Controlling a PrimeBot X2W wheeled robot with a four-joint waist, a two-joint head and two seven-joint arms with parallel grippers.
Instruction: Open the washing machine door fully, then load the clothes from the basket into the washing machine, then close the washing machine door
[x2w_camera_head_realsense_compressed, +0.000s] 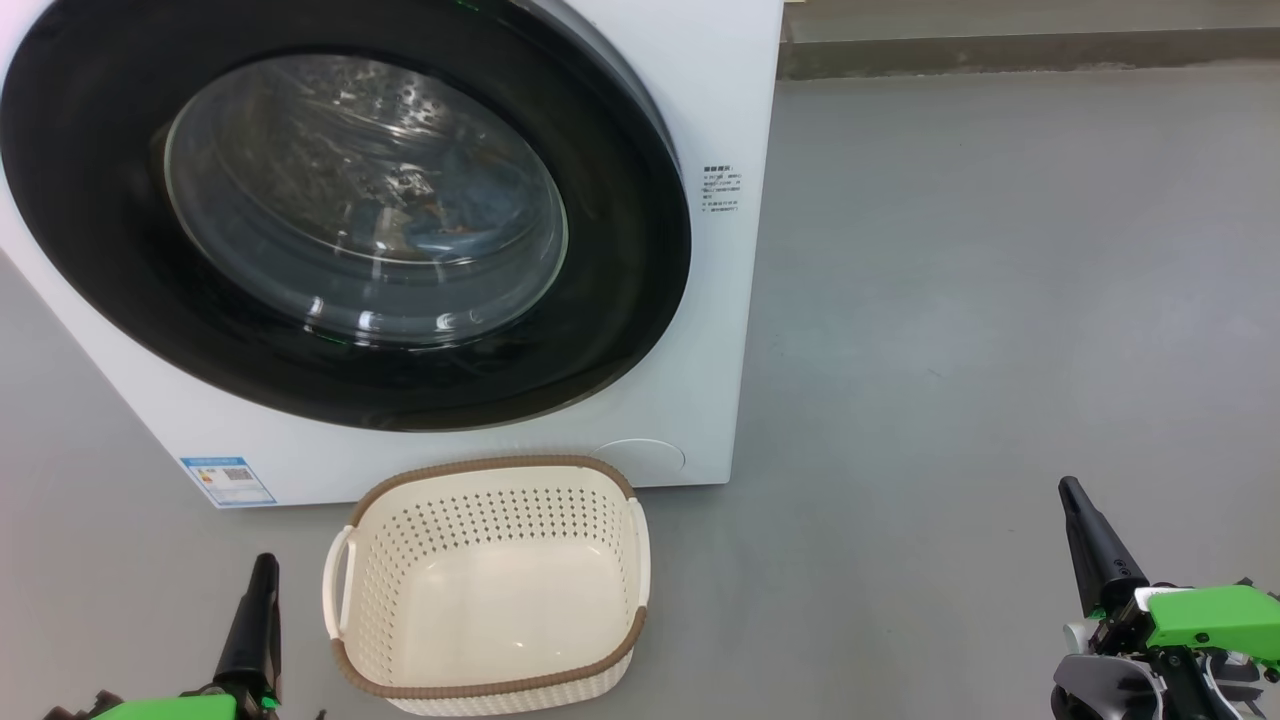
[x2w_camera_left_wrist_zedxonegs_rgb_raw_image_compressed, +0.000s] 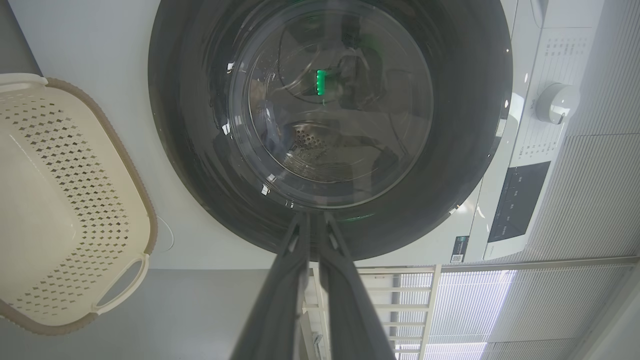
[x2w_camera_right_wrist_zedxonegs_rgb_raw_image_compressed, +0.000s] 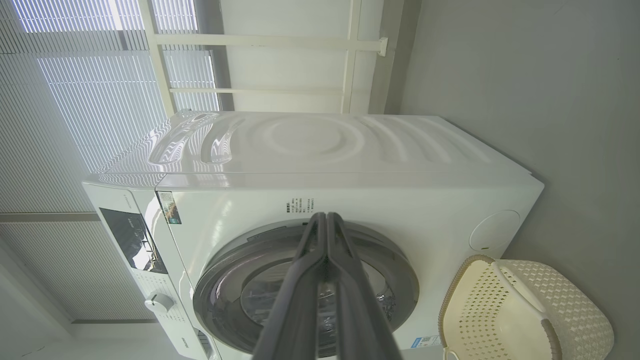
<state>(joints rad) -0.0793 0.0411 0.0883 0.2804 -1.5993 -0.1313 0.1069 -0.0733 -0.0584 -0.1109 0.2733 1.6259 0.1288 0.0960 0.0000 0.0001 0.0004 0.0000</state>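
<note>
The washing machine stands with its door shut flat against the white front. Through the glass bowl I see light blue clothes with orange marks lying in the drum. The cream basket sits on the floor just below the door, with nothing in it. My left gripper is shut beside the basket's left handle, holding nothing. My right gripper is shut far to the right, over bare floor. In the left wrist view the shut gripper points at the door. The right wrist view has the gripper closed before the machine.
Grey floor spreads to the right of the machine, ending at a low kerb at the back. The control panel with a white knob runs along the machine's top. Window blinds and a white railing stand behind the machine.
</note>
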